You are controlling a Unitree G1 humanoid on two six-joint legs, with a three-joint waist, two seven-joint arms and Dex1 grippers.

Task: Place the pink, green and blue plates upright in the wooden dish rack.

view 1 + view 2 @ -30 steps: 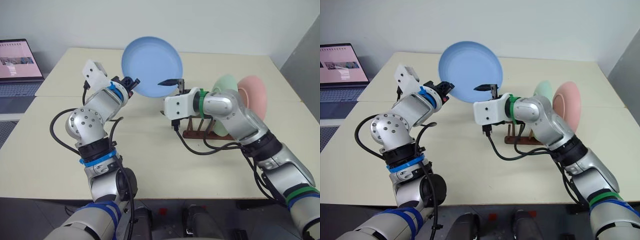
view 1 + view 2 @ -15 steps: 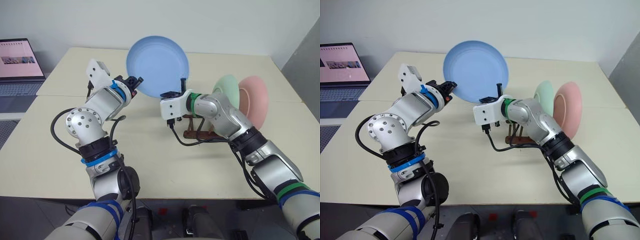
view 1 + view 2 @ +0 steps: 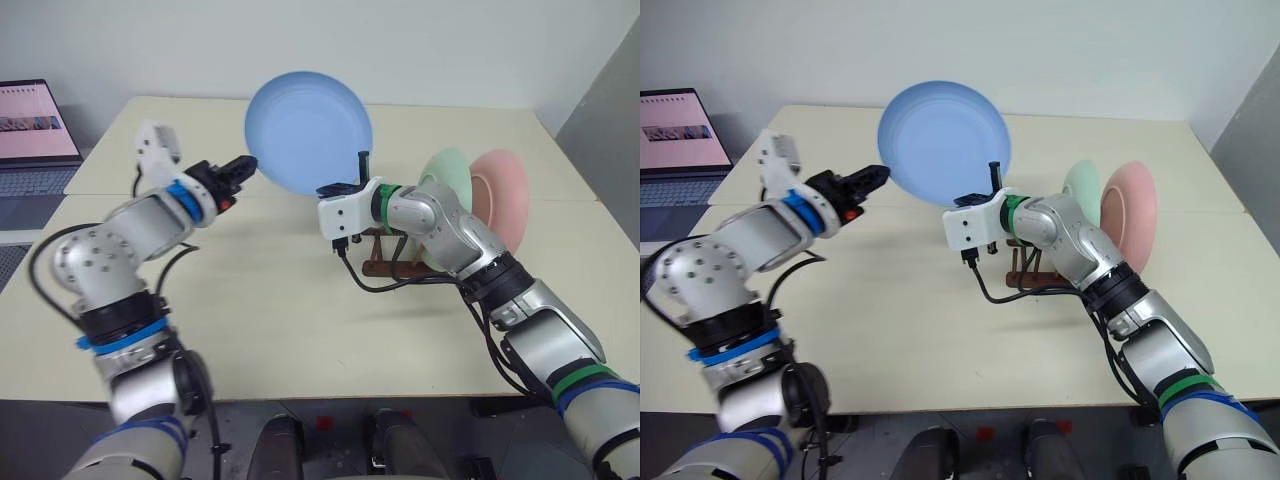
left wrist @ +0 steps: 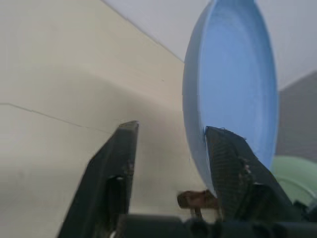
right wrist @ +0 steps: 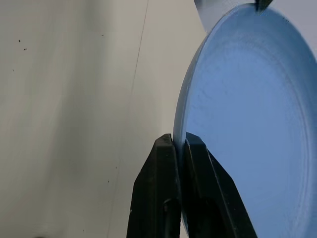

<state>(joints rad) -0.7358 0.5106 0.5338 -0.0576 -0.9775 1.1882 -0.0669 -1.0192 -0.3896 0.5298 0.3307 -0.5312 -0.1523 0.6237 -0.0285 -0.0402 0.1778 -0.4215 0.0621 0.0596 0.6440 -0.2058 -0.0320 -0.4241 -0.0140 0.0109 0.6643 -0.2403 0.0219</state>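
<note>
The blue plate [image 3: 308,130] stands on edge in the air above the table, its hollow face toward me. My right gripper [image 3: 345,179] is shut on its lower right rim; in the right wrist view the two fingers [image 5: 166,163] pinch the rim. My left gripper [image 3: 240,168] is open just left of the plate, with a small gap to the rim. The green plate [image 3: 447,180] and the pink plate [image 3: 505,195] stand upright in the wooden dish rack [image 3: 383,264] behind my right forearm.
An open laptop [image 3: 35,125] sits at the far left, beyond the cream table [image 3: 250,320]. A black cable loops from my right wrist onto the table in front of the rack. A grey wall panel rises at the far right.
My right gripper shut on the blue plate's lower rim. My left gripper then opened, let go of the plate's left rim and drew away to the left.
</note>
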